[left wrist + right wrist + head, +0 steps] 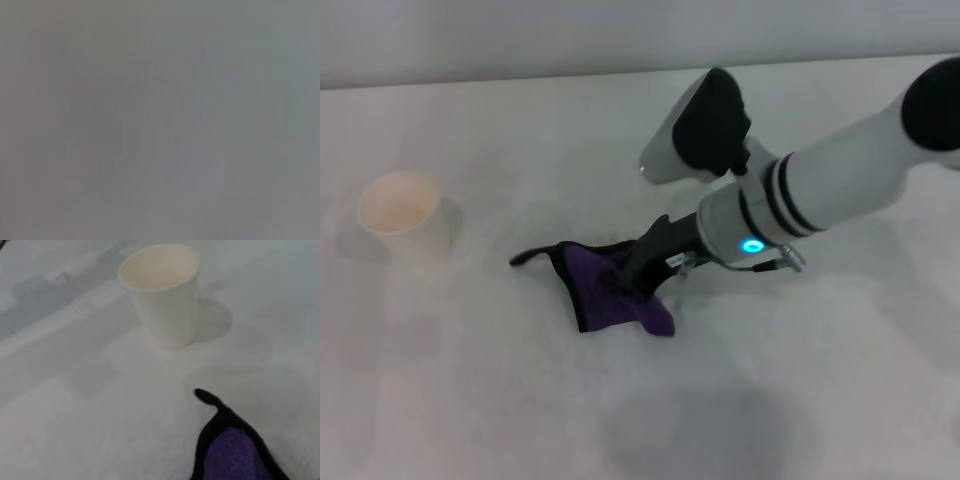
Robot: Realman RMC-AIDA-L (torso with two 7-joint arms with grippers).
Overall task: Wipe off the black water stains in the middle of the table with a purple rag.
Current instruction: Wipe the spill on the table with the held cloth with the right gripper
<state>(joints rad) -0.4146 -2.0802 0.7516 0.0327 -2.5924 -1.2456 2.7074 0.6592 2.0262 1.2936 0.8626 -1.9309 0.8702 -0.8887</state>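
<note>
The white table [500, 400] spreads open around me. My right gripper [638, 270] presses down onto the purple rag [605, 290] mid-table, clamped on its cloth; a paper cup [402, 210] stands well apart, leftward.

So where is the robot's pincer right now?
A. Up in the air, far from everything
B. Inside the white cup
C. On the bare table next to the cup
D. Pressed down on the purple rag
D: in the head view the right pincer is down on the purple rag on the table, well away from the white cup.
</note>
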